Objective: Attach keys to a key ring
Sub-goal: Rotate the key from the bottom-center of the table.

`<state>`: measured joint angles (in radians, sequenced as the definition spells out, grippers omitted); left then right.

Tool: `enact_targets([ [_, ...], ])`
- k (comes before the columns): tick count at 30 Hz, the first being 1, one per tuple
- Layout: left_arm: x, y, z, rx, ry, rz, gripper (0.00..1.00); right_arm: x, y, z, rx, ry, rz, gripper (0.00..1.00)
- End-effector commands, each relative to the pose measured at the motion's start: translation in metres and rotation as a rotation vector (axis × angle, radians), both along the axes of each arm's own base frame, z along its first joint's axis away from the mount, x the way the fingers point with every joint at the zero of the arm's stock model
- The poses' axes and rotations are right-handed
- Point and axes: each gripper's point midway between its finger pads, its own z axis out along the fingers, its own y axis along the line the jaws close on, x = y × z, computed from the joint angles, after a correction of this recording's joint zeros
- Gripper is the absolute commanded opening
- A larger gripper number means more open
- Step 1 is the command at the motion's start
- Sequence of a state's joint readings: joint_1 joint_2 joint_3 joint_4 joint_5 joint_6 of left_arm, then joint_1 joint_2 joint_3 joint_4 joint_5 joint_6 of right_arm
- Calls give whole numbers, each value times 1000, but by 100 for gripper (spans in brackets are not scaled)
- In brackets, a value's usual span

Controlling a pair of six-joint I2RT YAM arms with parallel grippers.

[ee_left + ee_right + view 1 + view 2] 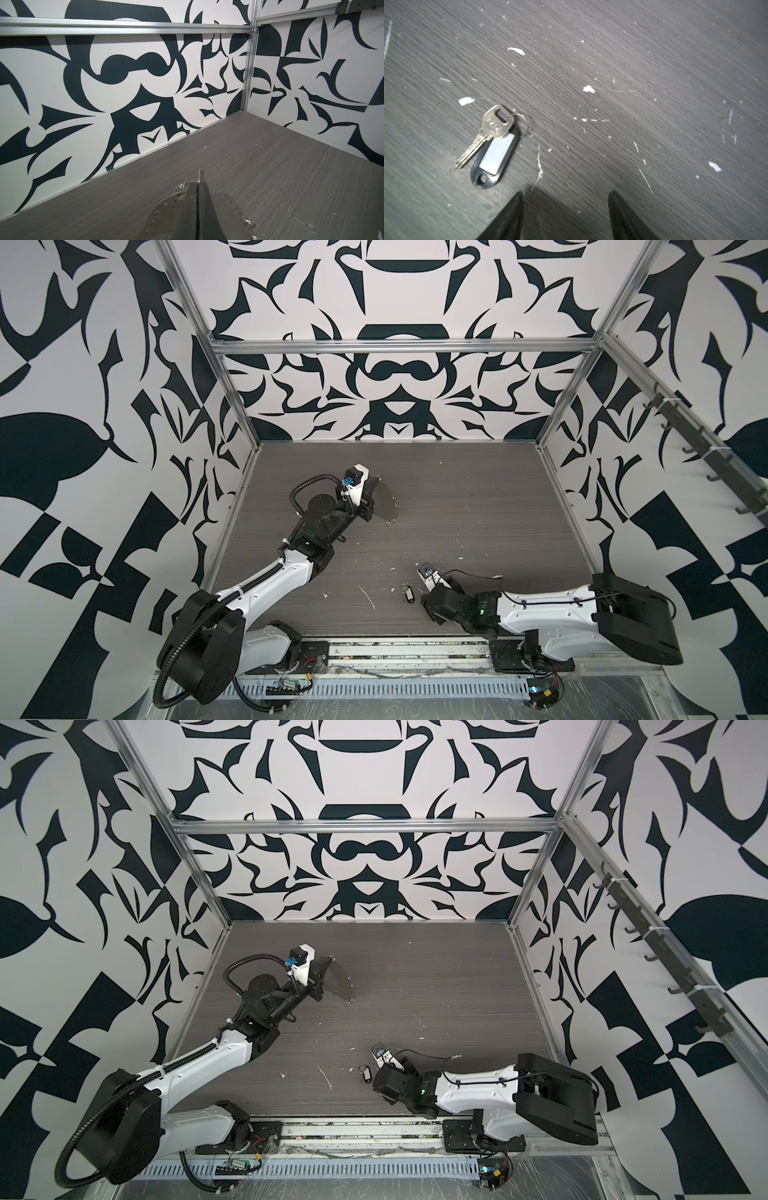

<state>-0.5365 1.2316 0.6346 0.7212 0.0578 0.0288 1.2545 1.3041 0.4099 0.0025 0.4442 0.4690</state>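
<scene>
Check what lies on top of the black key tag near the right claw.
The silver key overlaps the black tag at its ring end; its blade lies beside it. That end is covered.

The keys (494, 145) lie on the table (457, 497) (front), key ring (386, 499) behind, leftward.

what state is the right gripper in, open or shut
Open. In the right wrist view the right gripper has its jaws apart, with bare table between them; the black-tagged keys lie outside that gap.
</scene>
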Motion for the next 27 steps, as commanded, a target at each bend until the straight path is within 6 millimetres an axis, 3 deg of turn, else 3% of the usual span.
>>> enact_targets([
  [1, -3, 2, 17, -43, -48, -8, 0, 4, 5, 11, 61, -23, -32, 66],
  [8, -5, 5, 20, -48, -58, -2, 0, -1, 49, 21, 147, 12, 82, 67],
  [15, -5, 5, 20, -48, -57, -2, 0, 13, 68, 10, 77, -9, 58, 72],
  [19, -4, 5, 19, -47, -56, -2, 0, 14, 66, 5, 73, -6, 41, 73],
  [27, -5, 6, 20, -51, -58, -6, 0, 12, 29, 2, 22, -14, -32, 72],
])
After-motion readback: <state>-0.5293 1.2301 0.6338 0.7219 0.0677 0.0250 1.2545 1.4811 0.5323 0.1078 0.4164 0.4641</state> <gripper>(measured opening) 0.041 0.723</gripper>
